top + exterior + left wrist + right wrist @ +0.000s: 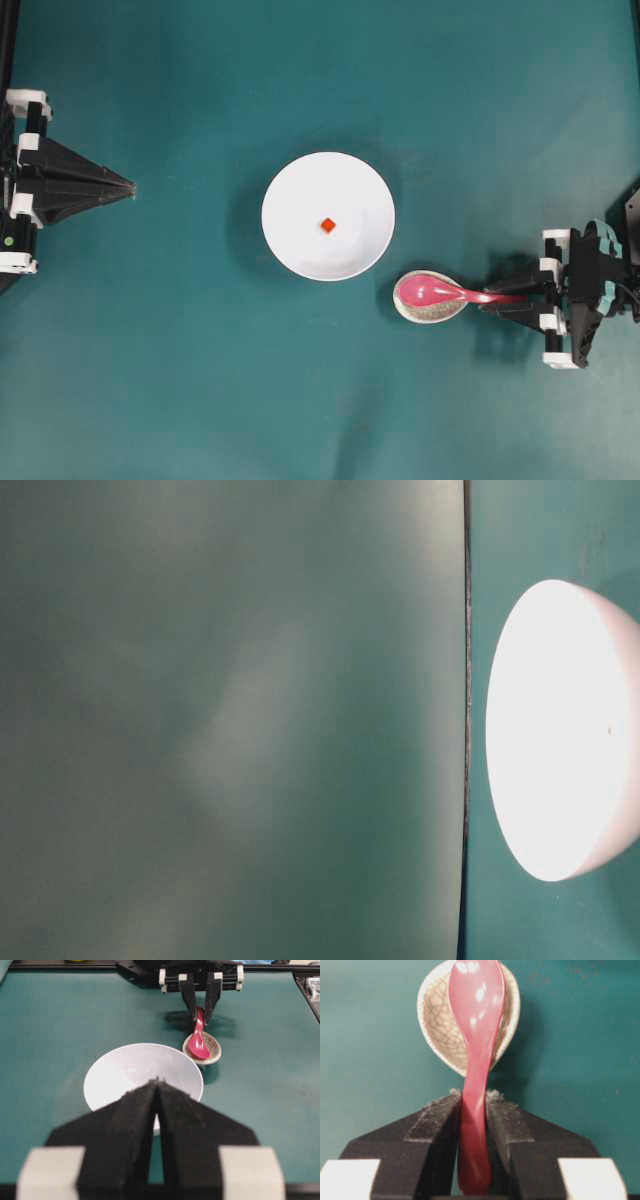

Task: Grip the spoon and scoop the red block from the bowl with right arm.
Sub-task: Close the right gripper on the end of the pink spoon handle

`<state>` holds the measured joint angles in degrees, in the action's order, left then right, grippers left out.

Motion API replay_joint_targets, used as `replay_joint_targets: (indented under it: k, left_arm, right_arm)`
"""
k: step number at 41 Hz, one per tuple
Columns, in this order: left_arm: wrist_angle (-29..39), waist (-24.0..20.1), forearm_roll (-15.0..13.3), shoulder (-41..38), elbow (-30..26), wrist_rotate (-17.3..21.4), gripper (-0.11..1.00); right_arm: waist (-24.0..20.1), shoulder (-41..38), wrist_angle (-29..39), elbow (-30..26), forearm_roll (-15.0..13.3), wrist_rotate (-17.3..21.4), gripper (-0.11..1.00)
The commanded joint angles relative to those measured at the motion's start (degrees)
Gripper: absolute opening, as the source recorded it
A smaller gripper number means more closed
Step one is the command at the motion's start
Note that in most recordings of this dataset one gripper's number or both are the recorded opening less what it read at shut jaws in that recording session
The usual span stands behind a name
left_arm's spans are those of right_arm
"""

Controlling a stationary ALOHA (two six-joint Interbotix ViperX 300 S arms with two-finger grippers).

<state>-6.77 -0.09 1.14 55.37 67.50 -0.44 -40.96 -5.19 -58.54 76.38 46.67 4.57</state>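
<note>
The right gripper [474, 1105] has its two black foam-faced fingers [437, 1115] pressed against either side of the spoon [476, 1035], pinching the handle around its middle. The spoon is a glossy pink-magenta soup spoon, smooth and hard-looking, with a deep oval scoop and a straight handle that widens slightly toward the tail. Its scoop rests in the spoon rest [436, 1025], a small teardrop-shaped dish with a crackled beige glaze and a speckled rim.

Judging by this, the gripping step is just being completed and the scooping has not begun. The next move calls for lifting the spoon clear of the rest, carrying it across to the bowl [328, 216], then tilting the scoop down under the red block [327, 225]. A slick handle held between soft pads may swivel, so the grip probably needs to be firm.

The bowl is plain, round and white, with smooth sloping walls, and stands just beside the rest on the matte teal table [200, 400]. The block is a tiny red-orange cube lying near the bowl's centre.

The left gripper [157, 1082], black and pointed, is pressed together and holds nothing, well apart from the bowl.
</note>
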Motion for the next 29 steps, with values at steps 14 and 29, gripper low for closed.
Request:
replay_joint_targets:
  k: [14, 29]
  left_arm:
    - [-0.2, -0.1, 0.0, -0.4, -1.2, 0.2, 0.00]
    - [-0.1, 0.0, 0.0, -0.4, -1.2, 0.1, 0.00]
  right_arm:
    - [-0.2, 8.8, -0.8, 3.6, -0.1, -1.0, 0.52]
    - [-3.9, 8.4, -9.3, 5.6, -0.1, -1.0, 0.52]
